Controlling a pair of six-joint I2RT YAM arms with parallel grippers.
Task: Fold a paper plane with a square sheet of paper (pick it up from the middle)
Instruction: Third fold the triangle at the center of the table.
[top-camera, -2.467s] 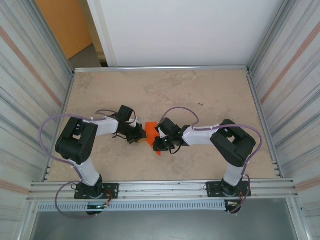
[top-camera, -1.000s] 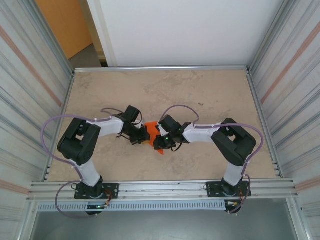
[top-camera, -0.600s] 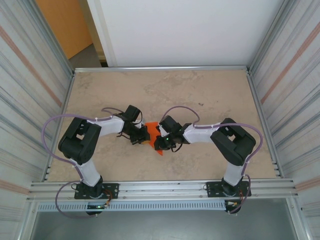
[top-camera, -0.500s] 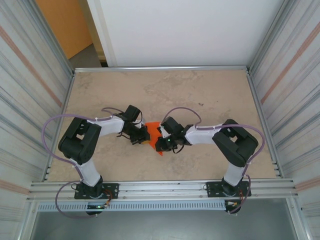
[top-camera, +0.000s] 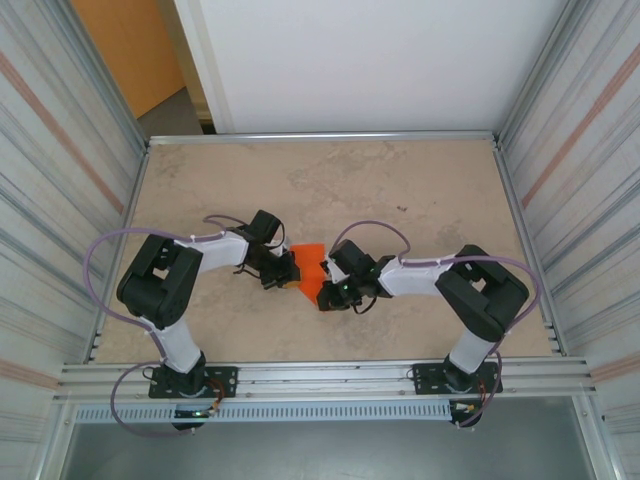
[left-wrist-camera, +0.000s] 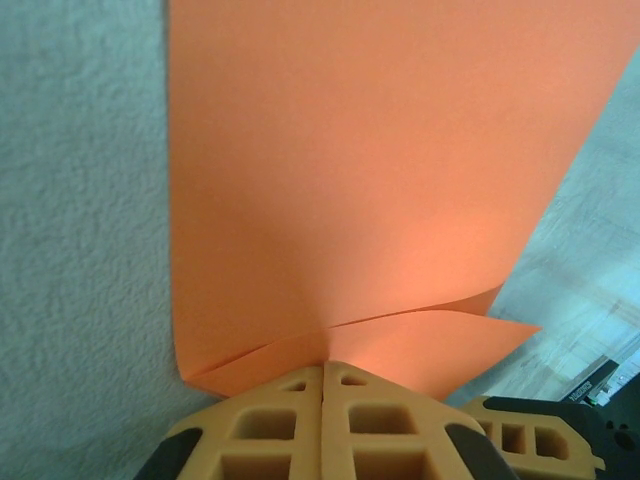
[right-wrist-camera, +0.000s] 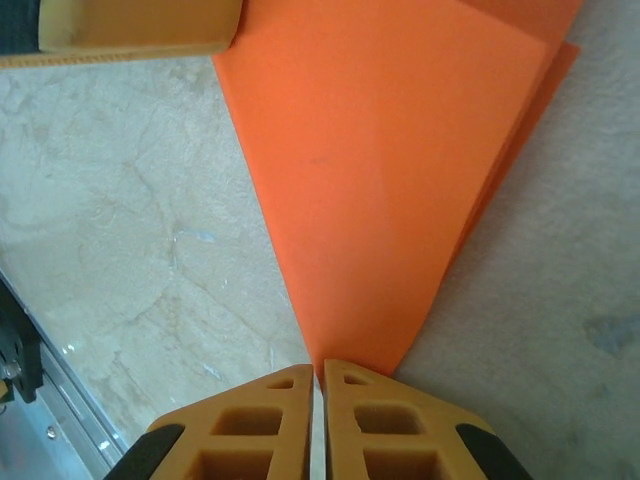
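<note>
Pinching orange paper (top-camera: 309, 266) near table (top-camera: 420, 180) centre: left gripper (left-wrist-camera: 324, 368) fully closed on folded edge, right gripper (right-wrist-camera: 318, 372) closed on pointed tip. We judge it light, floppy, tear-prone; grip at creases.

Paper (top-camera: 308, 264) between claws, front-centre of table (top-camera: 420, 195): left claw (top-camera: 292, 275) at left edge, right claw (top-camera: 325, 297) at near tip.

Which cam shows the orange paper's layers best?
Left wrist: the orange paper is close up, two overlapping layers meeting at the left gripper. Right wrist shows its tapered end; top external, a small patch between the arms.
</note>
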